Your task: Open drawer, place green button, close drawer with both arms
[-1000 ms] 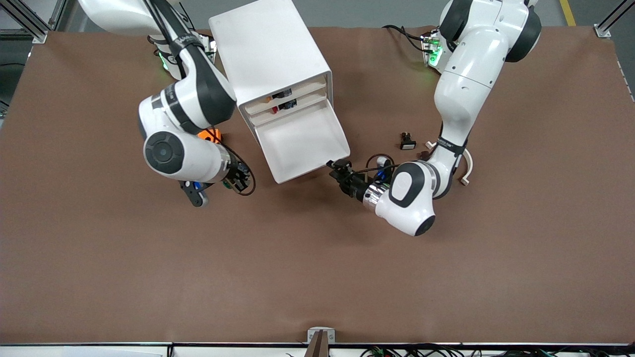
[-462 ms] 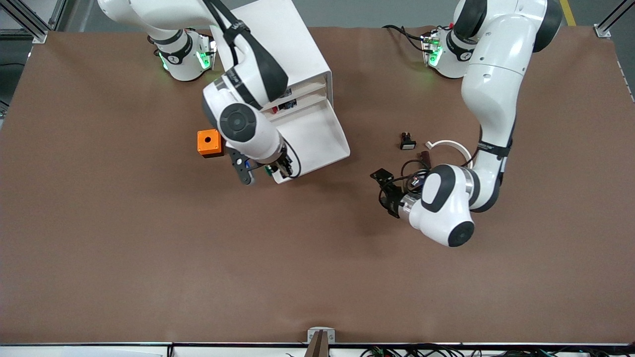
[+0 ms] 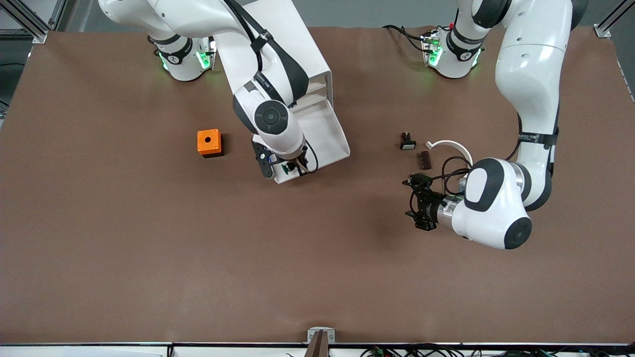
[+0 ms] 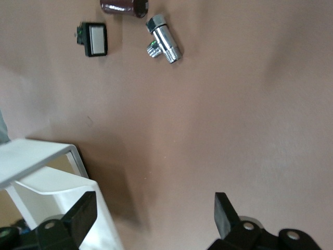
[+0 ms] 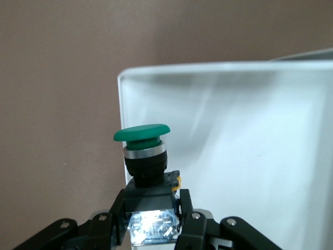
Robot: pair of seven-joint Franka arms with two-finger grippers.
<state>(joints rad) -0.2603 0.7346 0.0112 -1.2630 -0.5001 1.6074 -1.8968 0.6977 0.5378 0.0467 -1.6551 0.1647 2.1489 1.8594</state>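
button held over the open drawer's front corner

the right gripper (image 3: 291, 168), just above the middle of the front view, hangs over the front corner of the pulled-out drawer (image 3: 325, 144). its fingers (image 5: 117, 216) are clamped on the black body of the button (image 5: 144, 159), whose round green cap points up in the right wrist view, low and centre in that frame, with the drawer's white floor and rim (image 5: 218, 70) filling the frame's right side. in the front view the button (image 3: 286, 170) shows only as a speck of green at the gripper's tip.

the drawer juts from the white cabinet (image 3: 292, 64) at the top centre of the front view, nearer the camera than the cabinet body.

the left gripper (image 3: 419, 203) sits at the centre-right of the front view, over bare brown table (image 3: 198, 258). its fingers (image 4: 226, 213) stand wide apart and hold nothing, seen along the bottom edge of the left wrist view.

an orange cube (image 3: 209, 143) lies left of centre, toward the right arm's end. a black button with a white cap (image 3: 407, 143) lies right of centre, with a small dark piece (image 3: 424, 158) and a white curved part (image 3: 449, 146) close by. the left wrist view also shows a chrome fitting (image 4: 164, 39) near its top edge.
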